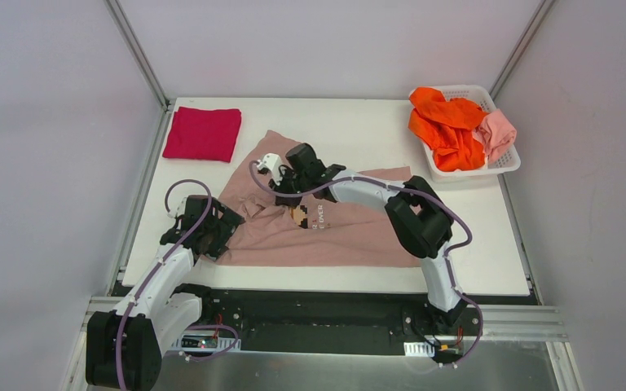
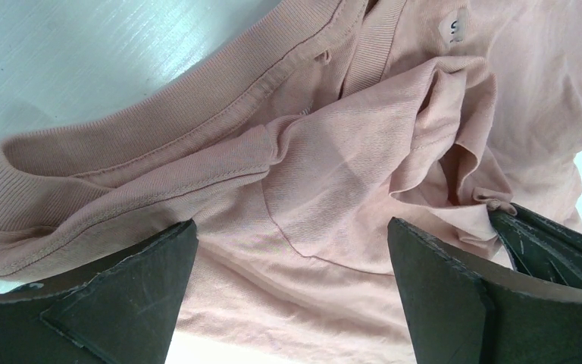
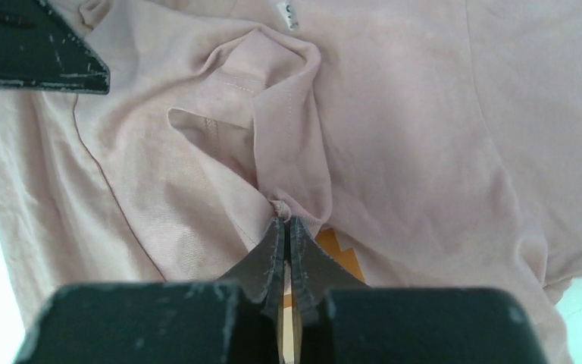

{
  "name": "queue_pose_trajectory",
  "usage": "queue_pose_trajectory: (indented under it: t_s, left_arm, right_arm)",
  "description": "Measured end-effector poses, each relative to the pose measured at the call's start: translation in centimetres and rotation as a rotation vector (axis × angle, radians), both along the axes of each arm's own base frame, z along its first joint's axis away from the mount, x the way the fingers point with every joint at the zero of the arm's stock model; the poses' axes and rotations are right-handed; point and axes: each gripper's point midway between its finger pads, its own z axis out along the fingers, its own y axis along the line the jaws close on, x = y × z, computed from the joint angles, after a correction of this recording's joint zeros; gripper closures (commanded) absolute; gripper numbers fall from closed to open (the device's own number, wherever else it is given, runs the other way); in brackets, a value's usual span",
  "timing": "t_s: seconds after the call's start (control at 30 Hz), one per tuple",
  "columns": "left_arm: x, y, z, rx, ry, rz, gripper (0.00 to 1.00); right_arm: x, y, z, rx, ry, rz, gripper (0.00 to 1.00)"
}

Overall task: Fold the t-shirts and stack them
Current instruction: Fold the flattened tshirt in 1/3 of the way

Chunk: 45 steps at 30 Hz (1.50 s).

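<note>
Right claw (image 3: 286, 224) pinches a dusty-pink t-shirt (image 3: 424, 144) fold, its arm (image 1: 367, 189) half-hiding the print (image 1: 303, 217), while left claw (image 2: 292, 227) gapes wide

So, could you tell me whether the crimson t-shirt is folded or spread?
Folded: the crimson t-shirt lies as a compact rectangle, no sleeves showing.

Likely lab: aluminium-framed enclosure (image 1: 138, 53), white walls.

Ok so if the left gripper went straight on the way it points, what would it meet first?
Likely the dusty-pink cloth t-shirt, at its rumpled fold by the collar, though depth is unclear.
</note>
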Motion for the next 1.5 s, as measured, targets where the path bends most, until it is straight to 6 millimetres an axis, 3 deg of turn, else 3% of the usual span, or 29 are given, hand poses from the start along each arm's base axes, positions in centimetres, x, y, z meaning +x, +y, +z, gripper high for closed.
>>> queue_pose_trajectory:
  t_s: [0.23,0.37,0.4,0.57,0.7,0.73,0.93,1.07,1.2,1.37,1.5]
  left_arm:
    - [0.0,0.0,0.0,0.001,-0.001,0.001,0.01]
    - [0.0,0.0,0.0,0.002,0.000,0.001,0.01]
    - [0.0,0.0,0.0,0.002,0.000,0.001,0.01]
    - [0.0,0.0,0.1,0.001,-0.004,0.001,0.01]
    - [-0.1,0.0,0.0,0.001,-0.006,0.001,0.01]
    - [-0.1,0.0,0.1,0.001,-0.007,0.001,0.01]
    - [-0.1,0.0,0.1,0.000,-0.012,0.001,0.01]
    - [-0.1,0.0,0.2,0.000,-0.015,0.001,0.01]
    - [-0.1,0.0,0.2,-0.001,-0.017,0.001,0.01]
    - [-0.2,0.0,0.2,-0.001,-0.019,0.001,0.01]
    - [-0.2,0.0,0.1,-0.001,-0.019,0.000,0.01]
  right_arm:
    - [1.2,-0.3,0.8,0.035,0.137,-0.207,1.00]
    - [2.9,-0.9,1.0,0.052,0.210,-0.389,0.98]
    - [3.3,-1.1,1.0,0.053,0.219,-0.424,0.94]
    - [5.2,-2.8,1.1,0.033,0.247,-0.623,0.50]
    - [5.5,-3.7,0.8,0.012,0.257,-0.686,0.04]
    - [5.4,-3.7,0.8,0.008,0.259,-0.685,0.01]
    - [3.5,-2.9,2.2,-0.004,0.145,-0.517,0.00]
    - [0.9,-0.4,3.4,-0.003,0.014,-0.351,0.00]
    - [-1.5,1.8,3.1,-0.014,-0.042,-0.252,0.00]
    - [-0.3,3.4,1.6,-0.038,-0.120,-0.243,0.00]
    - [0.9,3.2,-0.6,-0.096,-0.184,-0.268,0.00]
